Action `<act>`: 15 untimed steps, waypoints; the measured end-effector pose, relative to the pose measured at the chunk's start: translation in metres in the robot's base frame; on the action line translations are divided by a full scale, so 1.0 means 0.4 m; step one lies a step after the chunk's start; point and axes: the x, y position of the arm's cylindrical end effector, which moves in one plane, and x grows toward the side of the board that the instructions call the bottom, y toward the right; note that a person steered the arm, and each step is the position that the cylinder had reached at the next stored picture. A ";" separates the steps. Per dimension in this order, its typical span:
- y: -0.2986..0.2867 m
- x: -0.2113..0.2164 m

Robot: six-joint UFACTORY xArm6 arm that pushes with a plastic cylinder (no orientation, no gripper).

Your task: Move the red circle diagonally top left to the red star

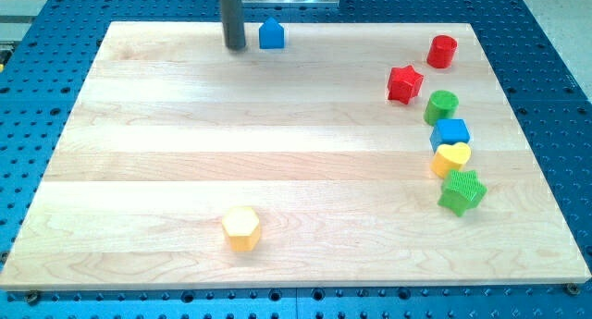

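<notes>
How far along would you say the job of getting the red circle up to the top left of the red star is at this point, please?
Nothing looks done yet. The red circle sits to the upper right of the red star, not its top left. Nothing is in hand either: my tip rests near the view's top, just left of the small blue block, far from both red blocks. Left to do: reach the circle and push it left, past the star.

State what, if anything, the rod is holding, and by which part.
Nothing is held. My tip stands free on the board, just left of the blue block, apparently not touching it, far from the red circle.
</notes>
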 end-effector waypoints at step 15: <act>0.390 0.136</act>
